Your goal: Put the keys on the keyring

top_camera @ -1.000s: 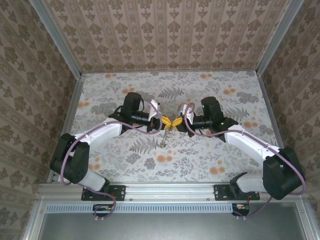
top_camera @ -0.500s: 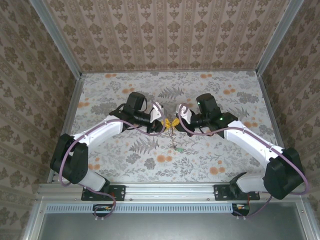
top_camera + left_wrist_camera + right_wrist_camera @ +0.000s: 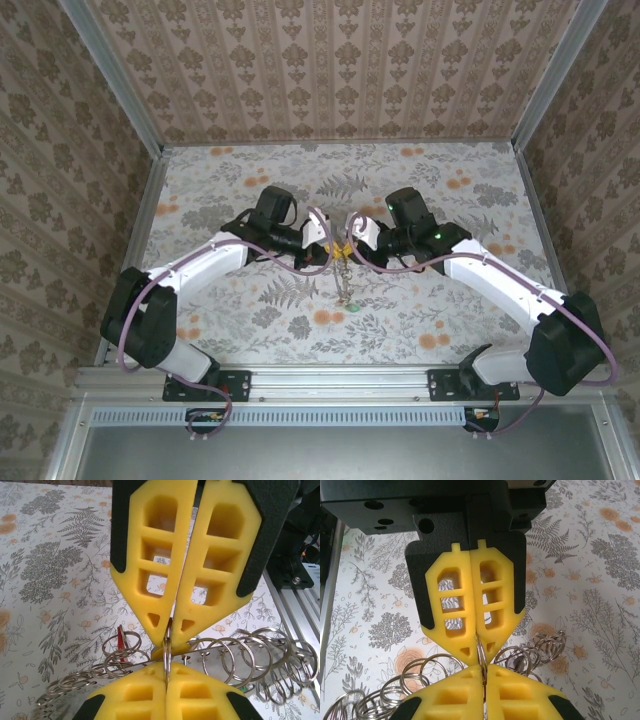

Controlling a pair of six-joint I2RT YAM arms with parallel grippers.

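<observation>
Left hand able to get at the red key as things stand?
Probably not yet. The left hand is shut on a ring that the right hand also pinches. The red key is close, among the other rings, but the hand must let go first.

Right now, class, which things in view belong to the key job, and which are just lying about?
Job: keyring, red key, green key, left hand and right hand, both shut on the keyring.
Just there: floral table, wallpapered walls, metal rail.

The keyring stands upright, edge-on, red key beside, green key apart.
</observation>
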